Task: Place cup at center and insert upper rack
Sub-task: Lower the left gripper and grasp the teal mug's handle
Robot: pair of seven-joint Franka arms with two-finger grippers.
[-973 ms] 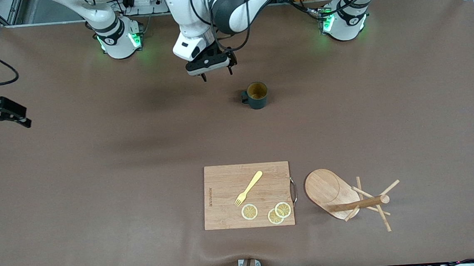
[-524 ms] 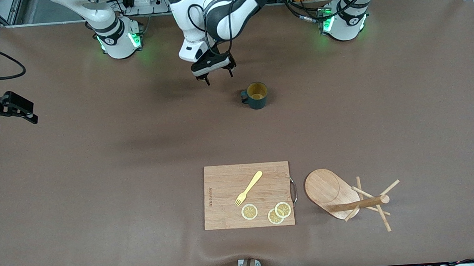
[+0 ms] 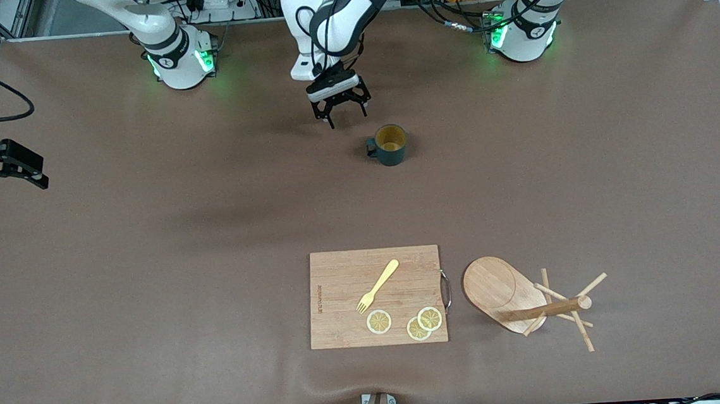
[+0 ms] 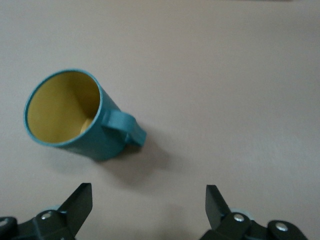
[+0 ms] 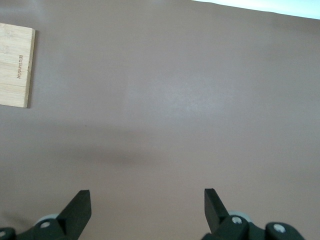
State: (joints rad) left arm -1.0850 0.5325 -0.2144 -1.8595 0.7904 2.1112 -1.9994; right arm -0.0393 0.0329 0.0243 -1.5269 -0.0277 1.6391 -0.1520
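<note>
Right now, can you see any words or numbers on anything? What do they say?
Cutting board: a small line of dark printed lettering runs along one short edge, too small and blurred to read.
Arm bases: each carries a small round dark mark, too small to read.
Cup: no lettering shows in these views.
Nothing else carries text.

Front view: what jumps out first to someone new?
The left pincer, open, hangs over bare table beside the upright teal cup, not touching it. Near the front camera, the wooden mug tree stands upright beside a cutting board bearing a yellow fork and lemon slices. The right pincer waits, open, at the right arm's end of the table.
</note>
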